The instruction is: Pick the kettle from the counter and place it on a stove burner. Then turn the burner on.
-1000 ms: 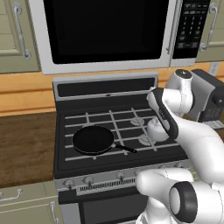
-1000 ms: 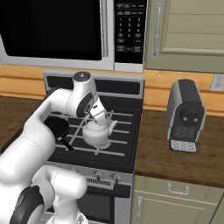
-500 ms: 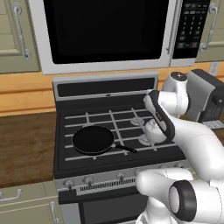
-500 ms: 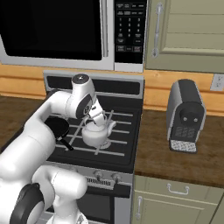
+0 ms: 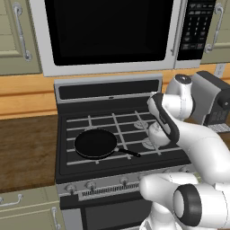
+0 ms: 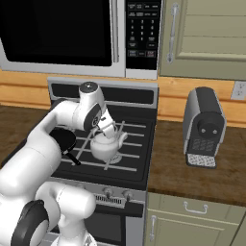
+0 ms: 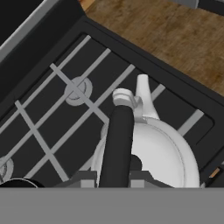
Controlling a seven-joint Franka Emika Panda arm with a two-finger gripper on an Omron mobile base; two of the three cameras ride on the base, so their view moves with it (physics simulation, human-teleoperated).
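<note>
My two dark fingertips point(image 7: 87, 177) pinch the black looped handle of the white kettle point(image 6: 106, 145), which I hold narrowly between them. The kettle sits on the stove point(image 5: 112, 134) grates at the front right, its spout pointing toward the wooden counter point(image 6: 192, 163) and coffee machine point(image 6: 204, 126). A black frying pan point(image 5: 95, 143) rests to the left.

A white kettle point(image 6: 106, 146) with a black looped handle point(image 7: 117, 146) is seen on a black stove point(image 6: 136, 166) crossed by pale grey grate bars. A silvery-grey burner point(image 7: 78, 90) is shown. The counter point(image 6: 192, 174) is patterned in dark brown wood grain. The frying pan point(image 5: 95, 143) is black.
</note>
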